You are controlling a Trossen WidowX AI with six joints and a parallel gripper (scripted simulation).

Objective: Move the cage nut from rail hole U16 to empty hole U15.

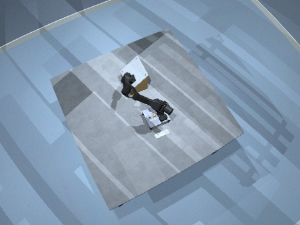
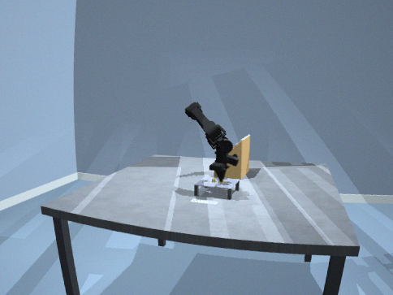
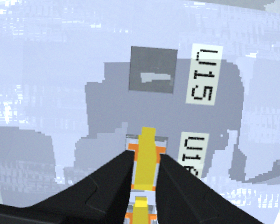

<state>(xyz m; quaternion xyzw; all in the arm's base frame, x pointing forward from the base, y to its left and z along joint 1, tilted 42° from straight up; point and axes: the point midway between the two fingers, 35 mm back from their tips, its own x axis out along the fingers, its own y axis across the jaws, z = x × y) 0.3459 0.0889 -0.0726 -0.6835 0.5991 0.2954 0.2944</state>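
- Top: arm (image 1: 145, 101) reaches over the tbl (image 1: 108, 139) (image 2: 122, 199), gripper (image 1: 163, 118) (image 2: 221, 180) (image 3: 145, 161) above the rail plate (image 1: 156, 123) (image 2: 206, 184) (image 3: 50, 95). Yellow bit (image 1: 154, 116) shows on the plate beside it; can't tell which nut. Fingertips too small/hidden to read here.
- Top, surroundings: white-faced block w/ tan side (image 1: 136, 69) (image 2: 244, 158) sits by the arm's rear end. Pale marked strip (image 1: 162, 133) (image 2: 204, 201) lies flat on the tbl, near the plate, not touching.
- Ext: plate stands on short dark legs, raised off the tbl. Gripper points down, tips at plate lvl. Yellow shows at the tips, another yellow spot just beside. Clip/wing detail too small. Tan block is behind the arm.
- Wrist: hole U15 (image 3: 153, 70) is a square opening, no nut in it, lbl U15 (image 3: 204, 72) alongside.
- Wrist: task nut (image 3: 146, 165) at the U16 pos., lbl (image 3: 193, 150) partly hidden by a finger. Yellow centre, orange bits both sides, grey/white cage. Jaws pinch it, one finger per side. Can't tell if it's seated or lifted; underside hidden.
- Wrist: other nut (image 3: 141, 214) just below, cut off by frame edge, in line w/ task nut + U15.
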